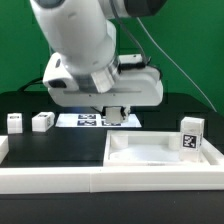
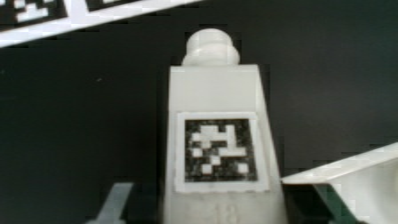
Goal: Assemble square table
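Observation:
A white table leg [image 2: 217, 130] with a black-and-white tag and a rounded peg at its far end lies lengthwise between my gripper's [image 2: 217, 208] fingers [image 2: 121, 205], which are shut on its sides. In the exterior view the gripper [image 1: 116, 116] holds this leg low over the marker board [image 1: 88, 120]. The square table top [image 1: 160, 152], a white slab with raised rims, lies at the exterior view's right front; one corner [image 2: 349, 170] shows in the wrist view. Another tagged leg [image 1: 192, 135] stands at the slab's right side. Two more legs [image 1: 15, 122] [image 1: 42, 121] lie at the left.
A long white rail [image 1: 50, 170] edges the front of the black work surface. The marker board [image 2: 71, 18] shows beyond the held leg in the wrist view. The arm's bulky white body hides the middle back of the table.

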